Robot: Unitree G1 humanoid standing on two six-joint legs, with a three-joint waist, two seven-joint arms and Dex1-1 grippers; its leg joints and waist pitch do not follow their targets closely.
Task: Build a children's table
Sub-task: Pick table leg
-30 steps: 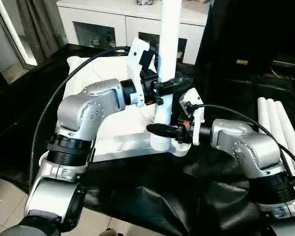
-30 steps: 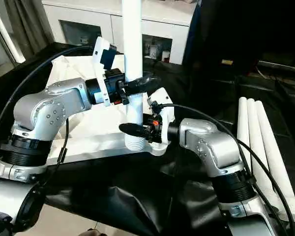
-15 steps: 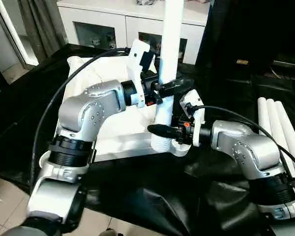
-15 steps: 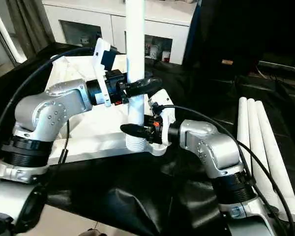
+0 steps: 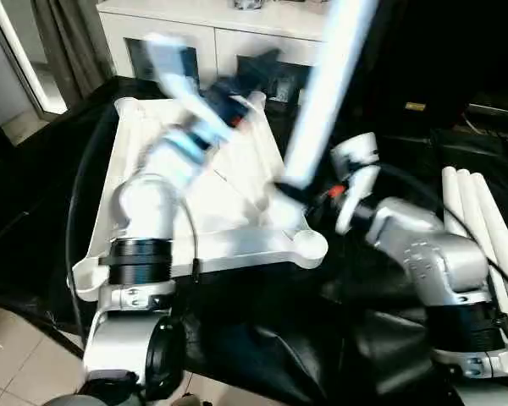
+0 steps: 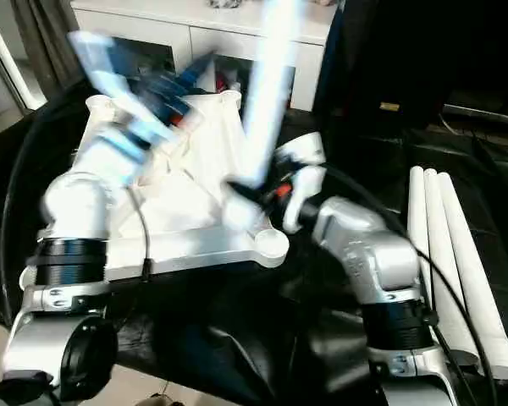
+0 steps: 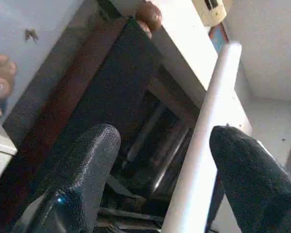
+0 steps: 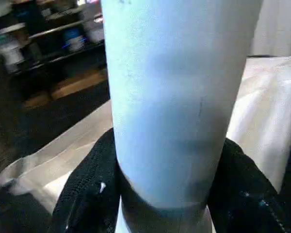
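The step in hand is fitting a leg (image 5: 326,93) into a corner socket (image 5: 309,244) of the table top (image 5: 195,182). The leg is not seated: it leans toward the upper right of the head views, its lower end just above the near right corner of the top, beside the socket.

Right tool (image 8: 160,194): closed around the lower end of the leg, one finger (image 8: 87,194) on each side of the tube. It carries the leg alone.

Left tool (image 7: 165,165): fingers (image 7: 82,179) spread wide. The leg stands clear of them, off to the right, and no contact is visible. In the head views this tool is blurred at the upper left, above the table top and well apart from the leg's lower end.

Next move, as a judgement: bring the leg upright, align its lower end over the socket, press down. The left tool probably needs to re-grip higher up to steady the tube.

Three spare legs (image 5: 483,220) lie side by side at the right edge of the frame on the black-covered counter (image 5: 262,338).
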